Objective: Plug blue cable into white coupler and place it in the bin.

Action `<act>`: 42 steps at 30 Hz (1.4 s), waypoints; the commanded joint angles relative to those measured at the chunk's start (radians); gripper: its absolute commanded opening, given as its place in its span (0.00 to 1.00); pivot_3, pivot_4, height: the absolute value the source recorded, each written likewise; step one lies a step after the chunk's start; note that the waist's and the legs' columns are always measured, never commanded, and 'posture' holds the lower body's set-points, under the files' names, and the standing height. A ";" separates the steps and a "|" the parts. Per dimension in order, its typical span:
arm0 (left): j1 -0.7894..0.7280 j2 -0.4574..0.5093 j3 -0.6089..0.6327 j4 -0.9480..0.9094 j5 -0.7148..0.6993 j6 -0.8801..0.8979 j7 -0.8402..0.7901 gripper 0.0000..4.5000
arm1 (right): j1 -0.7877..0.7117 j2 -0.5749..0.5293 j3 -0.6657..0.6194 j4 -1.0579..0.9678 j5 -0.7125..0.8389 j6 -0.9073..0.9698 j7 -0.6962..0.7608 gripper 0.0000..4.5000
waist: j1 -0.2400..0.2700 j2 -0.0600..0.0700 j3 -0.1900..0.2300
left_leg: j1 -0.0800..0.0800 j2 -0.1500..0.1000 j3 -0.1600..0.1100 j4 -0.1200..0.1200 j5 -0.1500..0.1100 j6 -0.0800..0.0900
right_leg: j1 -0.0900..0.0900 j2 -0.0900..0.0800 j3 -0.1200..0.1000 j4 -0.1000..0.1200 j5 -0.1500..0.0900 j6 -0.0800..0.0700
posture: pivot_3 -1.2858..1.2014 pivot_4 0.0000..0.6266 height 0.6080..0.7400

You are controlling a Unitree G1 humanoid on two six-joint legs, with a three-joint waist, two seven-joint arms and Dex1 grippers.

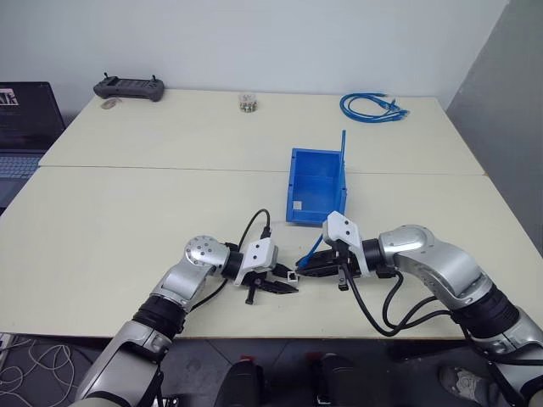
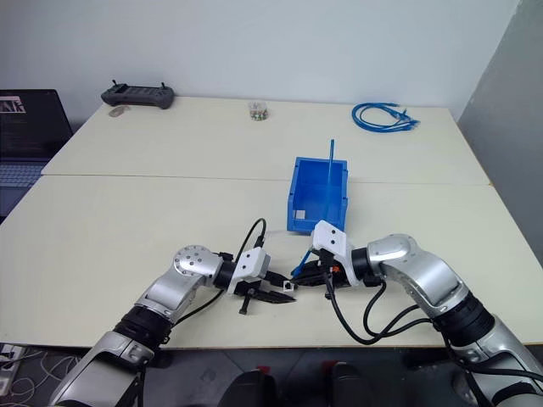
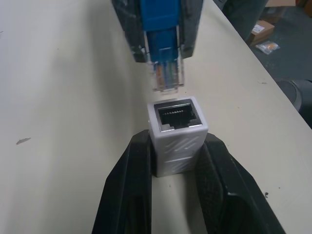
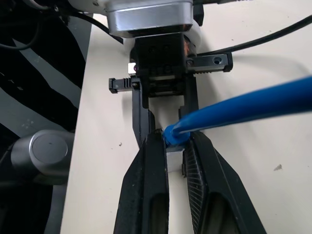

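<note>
Left claw (image 3: 178,192) grips one white coupler (image 3: 178,134); right claw (image 4: 168,146) grips one blue cable (image 4: 234,109); one bin (image 1: 316,182).

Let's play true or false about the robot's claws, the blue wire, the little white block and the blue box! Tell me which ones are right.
1. The left claw is holding the white coupler. True.
2. The blue cable is already plugged into the coupler. False: in the left wrist view its clear plug hangs just short of the socket, not yet inside.
3. The right claw is pinching the cable near its plug end. True.
4. The coupler is lying in the bin. False: it is in the left claw, over the table in front of the bin.
5. A coiled bundle of blue cables lies on the far side of the table. True.
</note>
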 commanded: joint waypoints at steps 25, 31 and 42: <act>0.017 -0.011 0.018 -0.005 0.024 0.008 0.006 0.20 | 0.051 0.046 0.021 0.002 -0.157 -0.037 0.097 0.04 | 0.001 0.000 -0.001 | 0.002 0.000 0.000 0.002 -0.001 0.001 | 0.003 0.000 0.000 0.001 0.000 -0.001 | 0.52 0.24 1.00; 0.036 -0.006 0.021 -0.031 0.023 0.023 0.002 0.20 | 0.034 0.067 0.016 0.044 -0.181 -0.049 0.096 0.04 | -0.002 0.001 -0.002 | 0.003 0.000 0.000 0.002 -0.001 0.001 | 0.003 0.000 0.000 0.001 0.001 -0.001 | 0.52 0.24 1.00; 0.042 -0.009 0.029 -0.049 0.025 0.035 0.002 0.20 | -0.009 0.066 0.029 0.122 -0.250 -0.136 0.139 0.04 | -0.003 0.001 -0.002 | 0.003 0.000 0.000 0.002 -0.001 0.002 | 0.003 0.001 0.001 0.001 0.001 -0.002 | 0.52 0.24 1.00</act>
